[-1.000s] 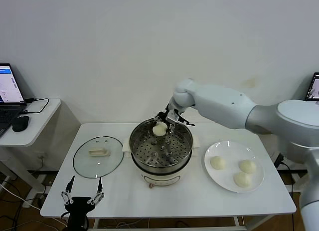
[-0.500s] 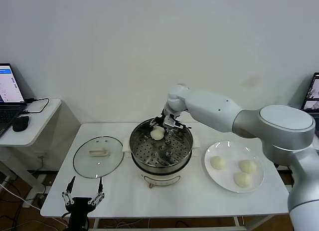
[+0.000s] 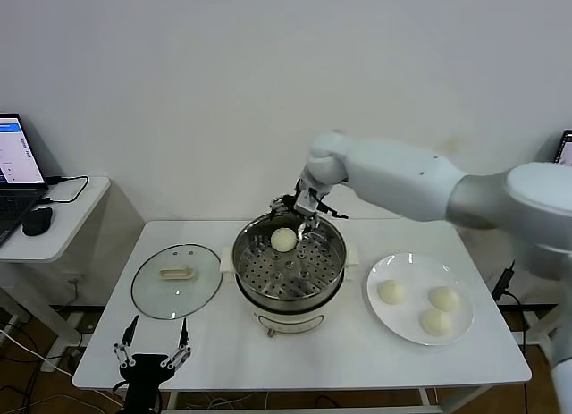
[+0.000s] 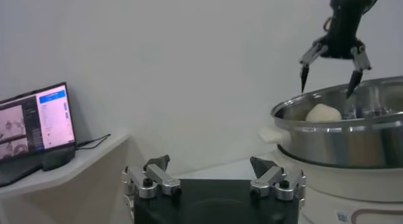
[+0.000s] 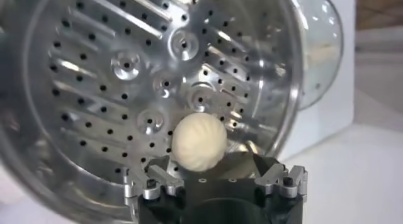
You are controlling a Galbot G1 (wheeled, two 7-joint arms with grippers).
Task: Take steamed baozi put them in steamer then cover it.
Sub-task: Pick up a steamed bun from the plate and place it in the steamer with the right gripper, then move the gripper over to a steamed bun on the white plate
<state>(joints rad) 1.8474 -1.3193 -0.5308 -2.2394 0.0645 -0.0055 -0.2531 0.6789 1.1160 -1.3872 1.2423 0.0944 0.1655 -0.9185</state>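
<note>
The steamer stands mid-table, its perforated tray showing in the right wrist view. One baozi lies on the tray at the far side; it also shows in the right wrist view and the left wrist view. My right gripper hovers open just above it, apart from it. Three more baozi lie on the white plate at the right. The glass cover lies flat left of the steamer. My left gripper is open and empty above the table, near its front left edge.
A side table with a laptop and a mouse stands at the far left. The white wall is close behind the table. The plate sits near the table's right edge.
My right gripper has let go of the baozi, which now rests on the tray, and has risen a little above it. The left arm has not moved.
</note>
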